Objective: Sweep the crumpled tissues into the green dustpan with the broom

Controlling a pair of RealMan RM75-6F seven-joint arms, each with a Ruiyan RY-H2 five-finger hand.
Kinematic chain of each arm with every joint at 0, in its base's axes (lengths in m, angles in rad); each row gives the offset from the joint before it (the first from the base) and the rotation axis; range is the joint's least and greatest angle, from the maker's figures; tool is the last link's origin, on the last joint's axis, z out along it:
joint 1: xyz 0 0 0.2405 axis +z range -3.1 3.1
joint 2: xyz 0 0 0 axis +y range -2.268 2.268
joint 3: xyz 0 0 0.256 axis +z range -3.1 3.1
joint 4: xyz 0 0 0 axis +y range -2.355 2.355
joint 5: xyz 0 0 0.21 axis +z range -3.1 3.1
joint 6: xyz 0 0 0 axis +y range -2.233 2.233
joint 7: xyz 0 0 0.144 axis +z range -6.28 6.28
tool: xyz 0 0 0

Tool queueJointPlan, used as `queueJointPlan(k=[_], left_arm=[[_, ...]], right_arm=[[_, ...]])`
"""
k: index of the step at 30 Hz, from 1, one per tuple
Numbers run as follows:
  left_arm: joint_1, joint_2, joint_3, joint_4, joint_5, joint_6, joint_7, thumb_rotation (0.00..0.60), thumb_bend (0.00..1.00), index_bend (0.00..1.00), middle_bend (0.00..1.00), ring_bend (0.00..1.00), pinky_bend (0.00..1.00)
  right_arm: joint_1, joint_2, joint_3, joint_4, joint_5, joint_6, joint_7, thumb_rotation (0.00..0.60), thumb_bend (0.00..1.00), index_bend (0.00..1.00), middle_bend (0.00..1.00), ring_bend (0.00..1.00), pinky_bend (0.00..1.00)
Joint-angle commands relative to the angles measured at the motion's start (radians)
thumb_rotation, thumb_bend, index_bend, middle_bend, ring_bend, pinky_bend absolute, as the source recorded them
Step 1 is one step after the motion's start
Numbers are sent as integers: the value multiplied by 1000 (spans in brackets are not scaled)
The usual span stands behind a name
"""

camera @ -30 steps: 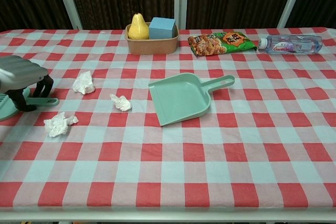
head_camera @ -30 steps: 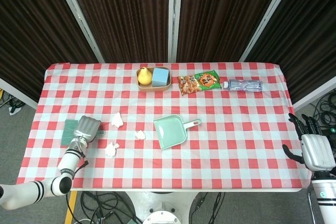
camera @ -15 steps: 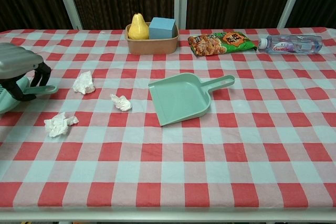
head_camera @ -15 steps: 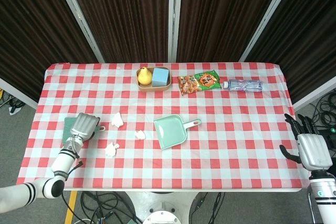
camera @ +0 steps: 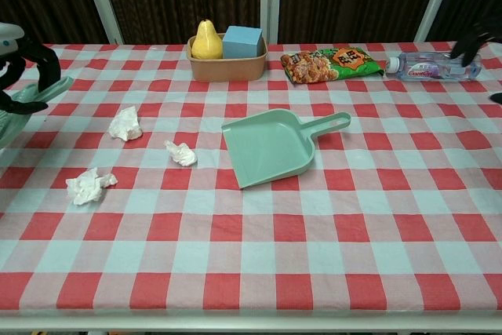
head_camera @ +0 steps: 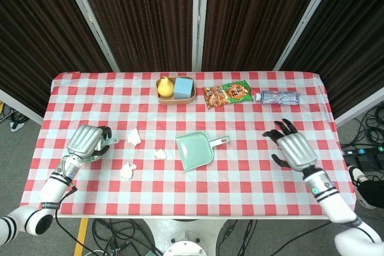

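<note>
The green dustpan lies flat near the middle of the desk, which is covered in a red-and-white checked cloth; its handle points toward the far right and its open mouth faces the near left. Three crumpled tissues lie to its left: one farthest back, one just beside the pan's left edge but apart from it, and one nearest the front edge.

The left hand is raised over the left end of the desk with its fingers curled around the pale green broom, whose handle tip pokes out past the fingers. Most of the broom is hidden under the hand in the head view, so how its bristles sit is hard to say.

The right hand hovers above the right part of the desk, well apart from the dustpan, fingers spread and holding nothing.

Along the far edge stand a brown tray holding a yellow pear and a blue cube, then a snack bag, then a water bottle lying on its side.
</note>
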Motion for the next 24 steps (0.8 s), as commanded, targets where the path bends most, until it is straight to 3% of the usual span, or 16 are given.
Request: queueJointPlan(k=[1,9,13,24], left_arm=[[21,18,-1,-5,33,25,-46,600,427,527,547,740,889],[35,29,0,-5,50,23,-69,600,427,527,548,739,889],[38,28,-4,5,48,17,-75,600,427,527,548,739,889],[46,27,-7,8,56,6,-81,600,427,527,547,739,889]], right_arm=[[118,-123,39,79,79,-110,-144,600,247,281,299,82,63],[244,-301,39,229,221,-187,-350,600,232,315,304,83,68],[276,-362,30,284,259,-194,-387,600,160,323,305,83,71],[341,-467,18,377,315,-202,-416,600,181,333,331,105,86]])
